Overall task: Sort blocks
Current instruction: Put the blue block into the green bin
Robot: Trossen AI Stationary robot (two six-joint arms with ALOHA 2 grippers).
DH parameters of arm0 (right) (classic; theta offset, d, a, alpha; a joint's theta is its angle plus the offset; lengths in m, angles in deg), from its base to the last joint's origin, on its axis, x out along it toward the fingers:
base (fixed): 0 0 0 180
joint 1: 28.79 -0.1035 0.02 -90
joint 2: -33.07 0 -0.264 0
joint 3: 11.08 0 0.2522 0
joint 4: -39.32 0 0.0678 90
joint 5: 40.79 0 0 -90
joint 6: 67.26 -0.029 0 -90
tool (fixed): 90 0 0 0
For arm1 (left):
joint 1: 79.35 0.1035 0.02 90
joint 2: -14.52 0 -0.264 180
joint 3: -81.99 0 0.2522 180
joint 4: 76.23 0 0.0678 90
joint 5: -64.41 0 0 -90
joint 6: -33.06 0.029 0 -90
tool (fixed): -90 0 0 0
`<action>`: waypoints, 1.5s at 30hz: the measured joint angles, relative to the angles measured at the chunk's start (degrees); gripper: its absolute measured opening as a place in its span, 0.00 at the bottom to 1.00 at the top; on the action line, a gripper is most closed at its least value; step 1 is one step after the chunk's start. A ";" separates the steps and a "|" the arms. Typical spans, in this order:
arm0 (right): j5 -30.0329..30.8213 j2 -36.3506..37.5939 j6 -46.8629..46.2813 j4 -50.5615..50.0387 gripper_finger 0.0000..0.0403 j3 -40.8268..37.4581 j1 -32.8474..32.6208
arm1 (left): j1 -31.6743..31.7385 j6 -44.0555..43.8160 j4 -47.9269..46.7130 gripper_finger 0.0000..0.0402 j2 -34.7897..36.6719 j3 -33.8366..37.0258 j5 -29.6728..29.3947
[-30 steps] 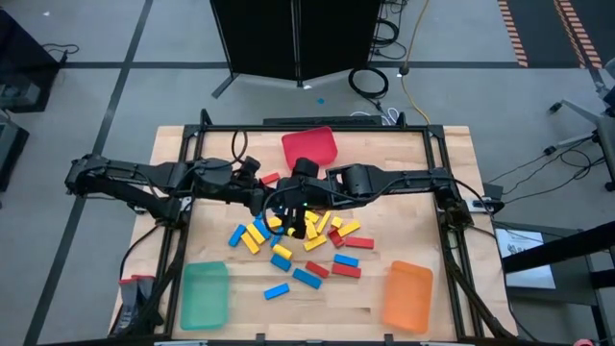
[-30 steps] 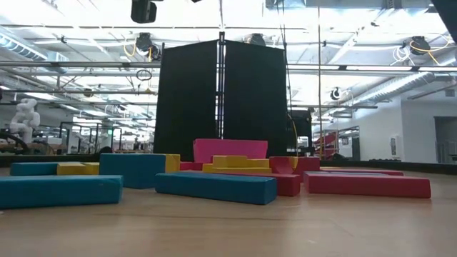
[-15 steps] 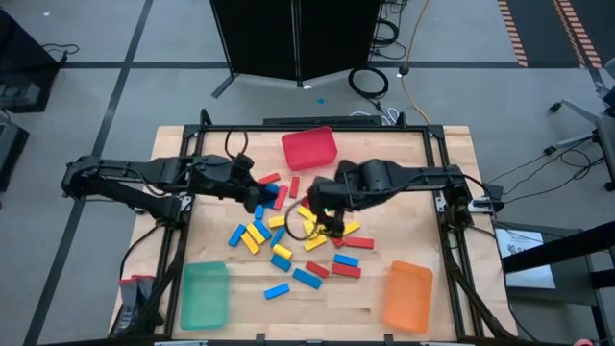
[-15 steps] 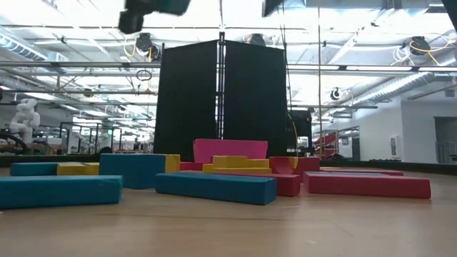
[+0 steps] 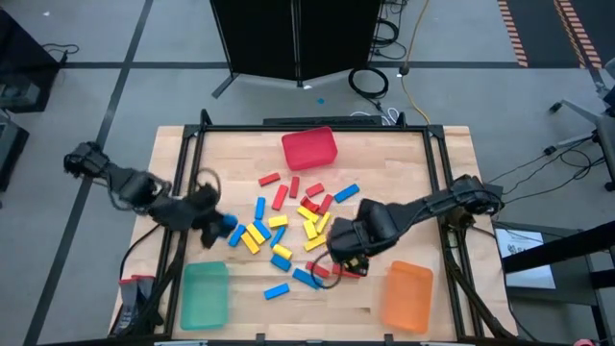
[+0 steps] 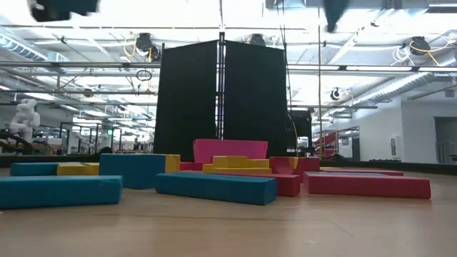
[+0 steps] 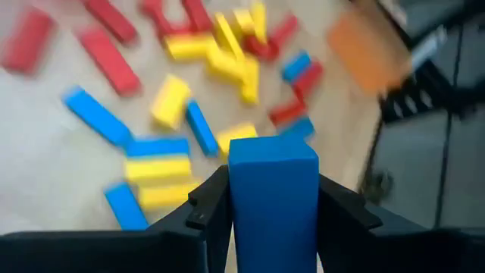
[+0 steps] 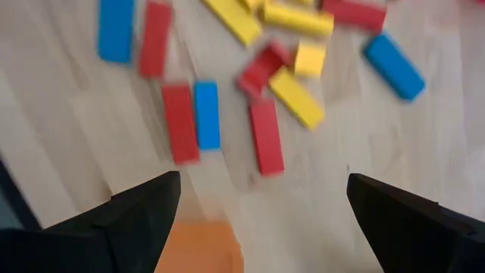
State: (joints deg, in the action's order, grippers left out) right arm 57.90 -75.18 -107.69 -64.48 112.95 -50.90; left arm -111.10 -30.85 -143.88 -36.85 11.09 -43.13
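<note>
Carrying a blue block clamped upright between the left gripper's fingers, I sit at the left edge of the scattered blocks, above the green bin; I'd centre over whichever bin takes blue, which I can't tell, and drop low before letting go. The right gripper hangs empty, jaws spread wide, over the red blocks near the orange bin. I'd square it across one block's narrow width before closing.
</note>
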 joint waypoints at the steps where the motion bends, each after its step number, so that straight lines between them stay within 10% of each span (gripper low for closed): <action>1: -0.04 0.66 -1.38 0.09 0.93 -2.27 -0.72 | -3.18 -2.14 0.43 0.37 -0.78 0.58 -0.55; 17: -1.30 8.29 -9.90 11.78 0.93 -19.23 -4.53 | -34.19 -22.57 2.63 0.37 -21.59 3.80 -0.45; 34: 3.22 8.29 -5.90 19.62 0.93 -19.23 -3.25 | -34.66 -21.26 -2.10 0.81 -26.41 3.80 9.22; 45: 2.91 7.96 -3.20 39.81 0.93 -32.90 -0.31 | -29.38 -18.09 -2.12 0.84 -25.03 3.80 4.58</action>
State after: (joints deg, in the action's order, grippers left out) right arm 60.81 -67.22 -110.90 -24.67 80.05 -51.21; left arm -140.48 -48.94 -146.00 -61.87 14.89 -38.55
